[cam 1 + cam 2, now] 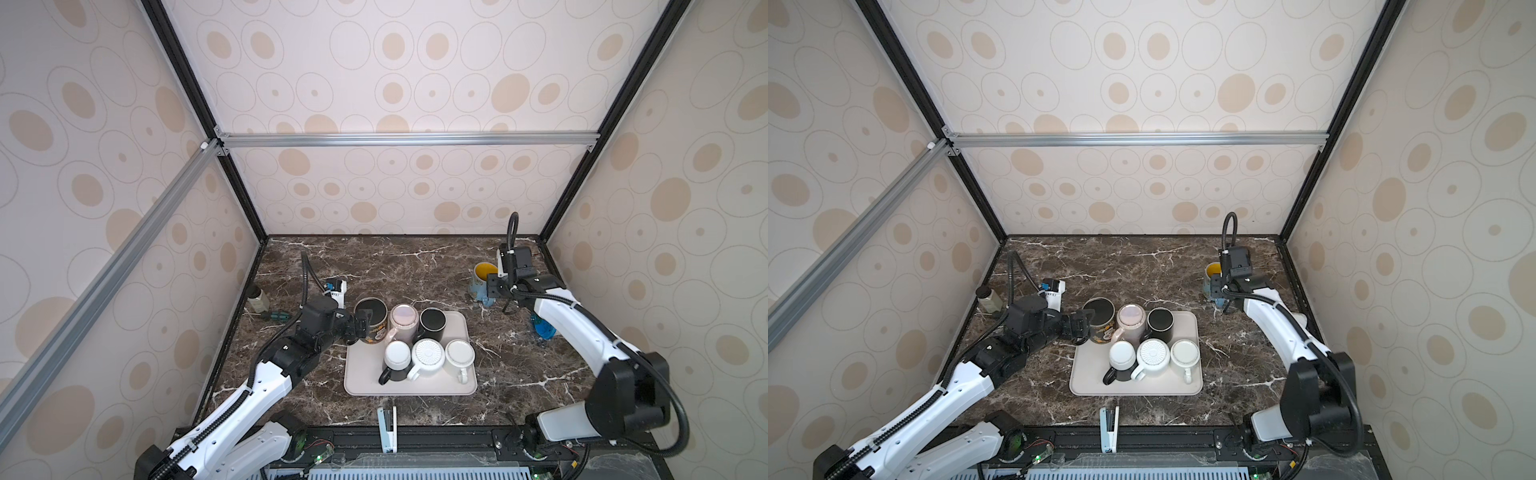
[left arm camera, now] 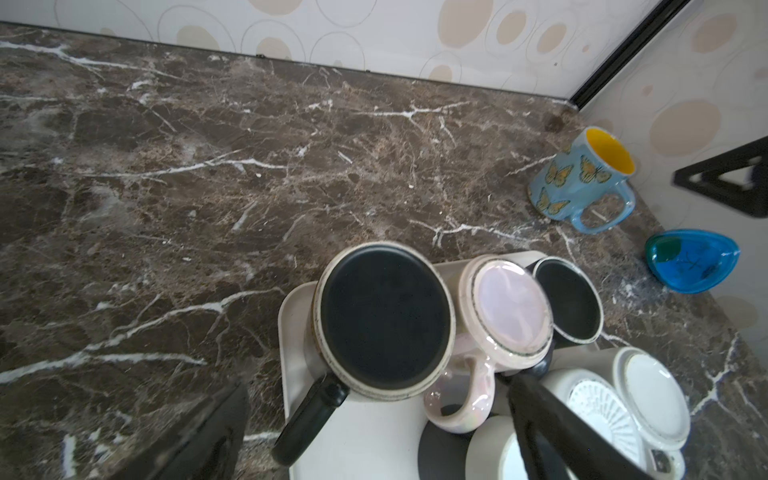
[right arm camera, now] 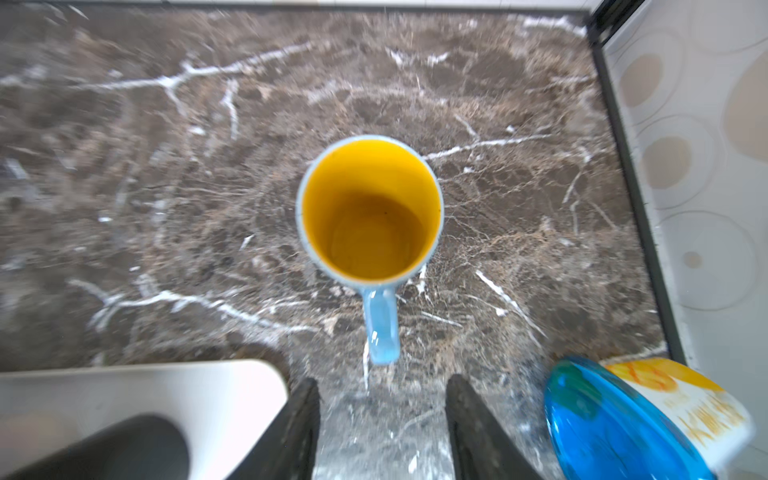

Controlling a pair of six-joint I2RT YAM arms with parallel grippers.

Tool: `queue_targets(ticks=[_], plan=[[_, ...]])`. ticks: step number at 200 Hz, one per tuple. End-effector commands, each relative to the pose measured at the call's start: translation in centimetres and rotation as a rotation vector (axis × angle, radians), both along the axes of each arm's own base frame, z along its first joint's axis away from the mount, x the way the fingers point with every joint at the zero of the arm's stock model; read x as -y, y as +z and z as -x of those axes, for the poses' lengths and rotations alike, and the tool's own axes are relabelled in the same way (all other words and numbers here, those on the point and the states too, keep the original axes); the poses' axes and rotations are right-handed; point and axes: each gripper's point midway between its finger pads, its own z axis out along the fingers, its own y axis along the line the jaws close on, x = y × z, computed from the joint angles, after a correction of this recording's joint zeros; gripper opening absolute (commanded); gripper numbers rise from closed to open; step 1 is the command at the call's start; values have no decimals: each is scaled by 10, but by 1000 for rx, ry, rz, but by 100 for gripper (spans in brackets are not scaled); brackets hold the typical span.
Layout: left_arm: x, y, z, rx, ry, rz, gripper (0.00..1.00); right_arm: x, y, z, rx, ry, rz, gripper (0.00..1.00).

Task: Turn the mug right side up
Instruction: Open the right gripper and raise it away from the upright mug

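**Blue mug upright at back right, both grippers spread**

By the left wall stands a bottle [image 1: 258,300], with a screwdriver [image 1: 277,316] lying beside it. The left gripper [image 1: 360,326] hangs at the rear left corner of the tray [image 1: 415,388]. Its jaws are spread wide on either side of the handle of a dark mug [image 1: 371,320]; whether they touch it I cannot tell. The tray holds 6 mugs in 2 rows of 3, all base up. A stapler [image 1: 387,428] lies in front of the tray. At the back right of the table [image 1: 415,266], off the tray, the blue mug [image 1: 482,278] stands upright, yellow inside showing. Its handle points at the right gripper [image 3: 382,380], which hovers just in front of it with jaws apart, nothing between them. A blue pack [image 3: 615,424] lies near the right wall.
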Motion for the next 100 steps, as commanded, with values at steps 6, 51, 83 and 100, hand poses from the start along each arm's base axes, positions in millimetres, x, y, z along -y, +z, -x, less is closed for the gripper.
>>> queue_targets(ticks=[6,51,83,100], plan=[[-6,-3,4,-52,-13,-70,97,-17,32,40,57,38,-28,52],[-8,-4,11,-114,-54,-140,96,-56,63,76,109,143,-119,51],[-7,11,11,-118,-79,-165,97,-95,65,87,67,258,-146,51],[-8,16,11,-107,-75,-169,97,-111,60,89,45,314,-129,52]])
